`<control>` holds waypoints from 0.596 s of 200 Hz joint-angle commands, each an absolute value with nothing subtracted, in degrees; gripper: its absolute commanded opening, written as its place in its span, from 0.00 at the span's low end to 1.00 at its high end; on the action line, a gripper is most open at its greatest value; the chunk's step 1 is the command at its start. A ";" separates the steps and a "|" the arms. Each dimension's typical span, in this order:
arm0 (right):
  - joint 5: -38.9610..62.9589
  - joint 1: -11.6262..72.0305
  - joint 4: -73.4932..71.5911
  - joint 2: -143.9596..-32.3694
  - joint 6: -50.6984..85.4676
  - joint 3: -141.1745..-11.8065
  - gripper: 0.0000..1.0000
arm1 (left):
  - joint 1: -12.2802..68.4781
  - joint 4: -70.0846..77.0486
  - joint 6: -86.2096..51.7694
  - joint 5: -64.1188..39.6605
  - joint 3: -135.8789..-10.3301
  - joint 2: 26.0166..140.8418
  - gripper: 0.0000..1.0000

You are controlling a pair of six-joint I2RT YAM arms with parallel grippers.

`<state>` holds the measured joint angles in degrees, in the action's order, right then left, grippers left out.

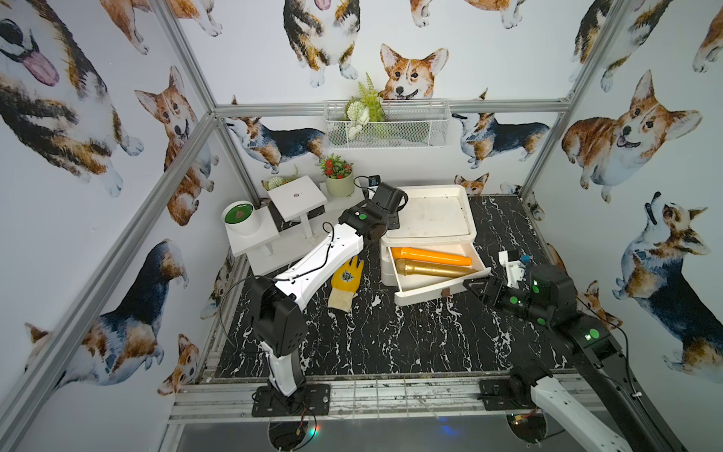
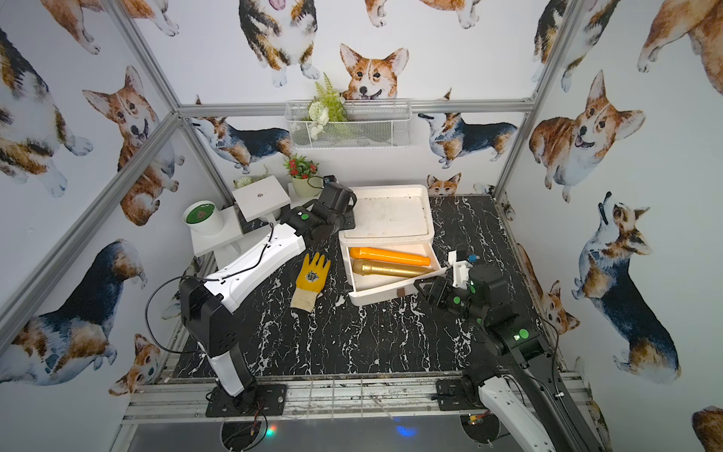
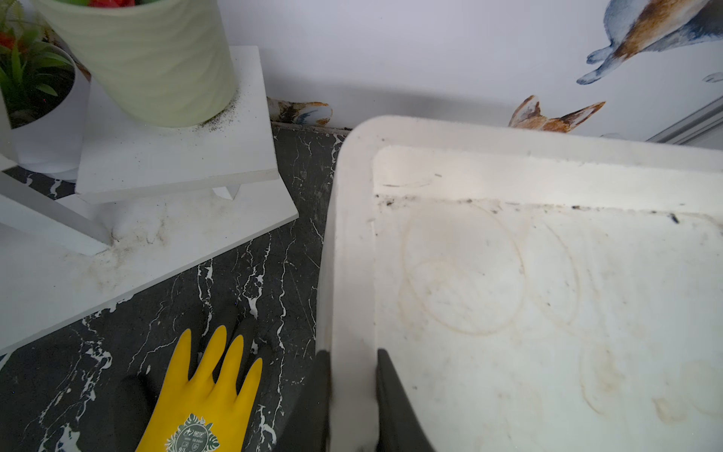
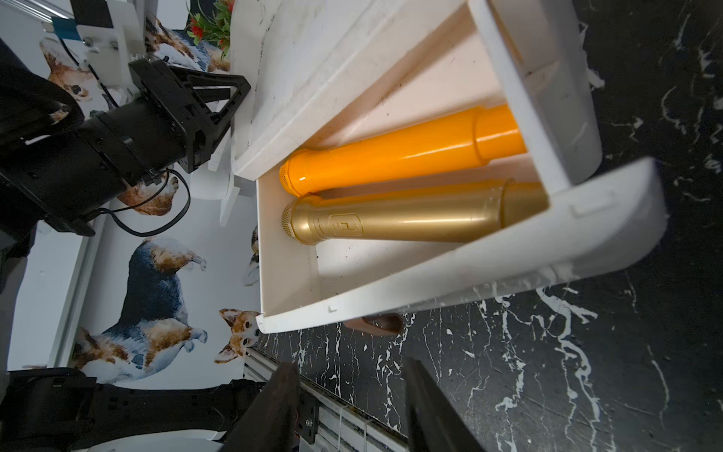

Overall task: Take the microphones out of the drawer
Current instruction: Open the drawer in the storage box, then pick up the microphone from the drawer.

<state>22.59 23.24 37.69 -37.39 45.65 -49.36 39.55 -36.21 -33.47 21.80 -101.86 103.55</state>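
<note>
Drawer [image 4: 469,274] holds gold mic [image 4: 410,223] and orange mic [image 4: 399,150]: stiff, slick, likely light; grasp mid-barrel. Right gripper [image 4: 348,366] gapes empty at its front edge; left gripper [image 3: 352,356] clamps box [image 3: 352,235] rim.

No legible text anywhere. yellow glove [image 3: 203,395] cuff badge: print too small to read. gold microphone [image 4: 410,219] embossed panel: unreadable.

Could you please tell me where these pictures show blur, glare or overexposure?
Right wrist view: the drawer front is smeared at one end, glare streaks the orange microphone, the fingers are soft. Left wrist view: the white box is washed out along its inner wall. In a top view, coloured glints sit on the grey panel.
</note>
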 commanded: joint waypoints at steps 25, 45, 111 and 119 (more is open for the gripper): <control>25.97 23.21 47.55 -50.68 27.42 -63.64 0.48 | 39.54 -37.18 -34.76 17.62 -101.86 104.59 0.00; 27.18 23.20 52.41 -57.06 19.70 -69.97 0.48 | 39.55 -37.51 -34.54 17.49 -101.81 104.67 0.00; 27.32 24.99 60.46 -72.49 4.71 -82.43 0.47 | 38.85 -37.42 -35.59 13.10 -101.90 105.21 0.00; 25.80 26.41 61.26 -73.89 3.37 -83.45 0.47 | 38.85 -37.51 -35.39 13.18 -102.03 105.12 0.00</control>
